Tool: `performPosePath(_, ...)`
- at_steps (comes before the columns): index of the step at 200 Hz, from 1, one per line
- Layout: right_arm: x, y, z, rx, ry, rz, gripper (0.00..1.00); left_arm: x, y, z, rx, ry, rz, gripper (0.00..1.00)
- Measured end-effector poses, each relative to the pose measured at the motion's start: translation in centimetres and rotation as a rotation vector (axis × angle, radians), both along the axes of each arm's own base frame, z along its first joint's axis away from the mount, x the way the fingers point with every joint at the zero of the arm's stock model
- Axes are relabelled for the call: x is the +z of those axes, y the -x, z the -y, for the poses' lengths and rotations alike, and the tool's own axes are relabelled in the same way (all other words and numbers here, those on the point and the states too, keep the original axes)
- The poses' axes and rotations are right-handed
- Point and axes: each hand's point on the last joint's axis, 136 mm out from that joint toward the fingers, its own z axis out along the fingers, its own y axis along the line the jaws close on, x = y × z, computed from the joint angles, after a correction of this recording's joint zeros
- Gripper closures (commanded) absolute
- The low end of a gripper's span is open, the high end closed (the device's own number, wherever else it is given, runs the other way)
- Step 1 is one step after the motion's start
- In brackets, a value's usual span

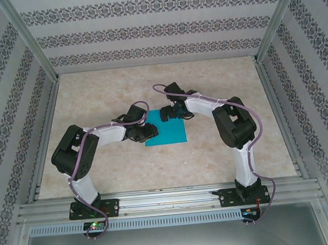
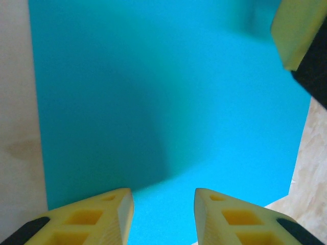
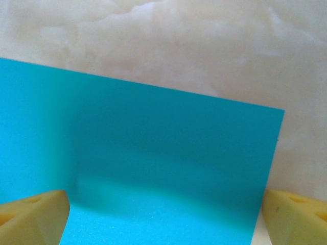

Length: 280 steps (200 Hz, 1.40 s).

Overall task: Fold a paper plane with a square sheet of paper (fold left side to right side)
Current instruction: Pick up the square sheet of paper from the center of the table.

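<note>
Our left gripper (image 2: 163,200) and right gripper (image 3: 164,205) hang with jaws apart over the square sheet of paper (image 1: 166,132). We risk sliding it with a dragging finger, skewing the fold.

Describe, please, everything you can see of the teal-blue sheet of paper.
The square sheet of paper is thin, plain teal-blue and matte. It lies flat on the marbled table, with sharp corners and no crease I can make out. The left tool hangs open over its left part and the right tool hangs open over its far edge, both shading it. Whether either touches it I cannot tell.
</note>
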Motion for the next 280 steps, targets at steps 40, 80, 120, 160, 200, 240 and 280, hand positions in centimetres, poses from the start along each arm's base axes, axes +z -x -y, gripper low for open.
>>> performPosePath(40,-0.1,0.9,-1.1,0.024,0.004,-0.006,0.12,0.1,-0.1,0.2,-0.002,0.007,0.006,0.62)
performPosePath(80,-0.1,1.5,-1.7,0.02,-0.013,-0.025,0.28,0.2,-0.3,0.5,-0.005,0.024,0.012,0.62)
performPosePath(120,0.1,2.7,-3.0,0.036,-0.077,-0.075,0.42,0.3,-0.4,0.8,-0.008,0.048,0.021,0.62)
performPosePath(160,0.2,3.7,-3.9,0.039,-0.165,-0.126,0.54,0.4,-0.5,1.0,-0.008,0.083,0.032,0.57)
performPosePath(200,0.5,4.8,-4.0,0.043,-0.253,-0.176,0.62,1.2,-0.2,-0.7,0.022,0.096,0.05,0.45)
performPosePath(240,2.8,5.3,-3.5,0.049,-0.372,-0.173,0.68,4.4,-0.6,-3.7,0.074,0.142,0.145,0.35)
performPosePath(280,7.3,5.1,-1.9,0.065,-0.537,-0.099,0.7,9.2,-1.1,-6.7,0.09,0.233,0.314,0.21)
